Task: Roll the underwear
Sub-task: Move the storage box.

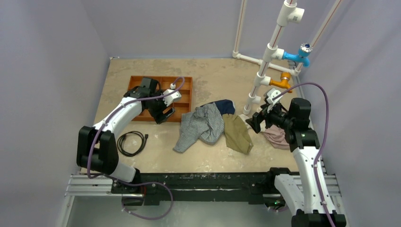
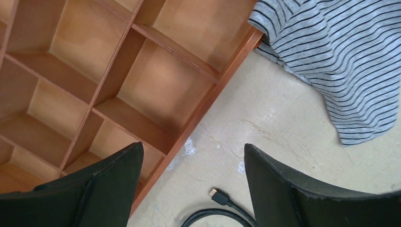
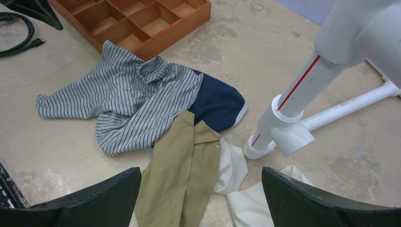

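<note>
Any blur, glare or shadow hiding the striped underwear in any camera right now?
Top external: even soft light, no glare, the underwear small but distinct. Left wrist: its stripes sharp at top right; wooden tray compartments mildly shadowed. Right wrist: garment crisp, unshadowed; the near white pipe slightly soft.

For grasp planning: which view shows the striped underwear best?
The right wrist view: the underwear shows large, nearly whole. The top external view shows it small; the left wrist view catches only one part.

left claw (image 2: 191,153): jaws apart, arm reaching forward | right claw (image 3: 201,175): jaws wide apart
</note>
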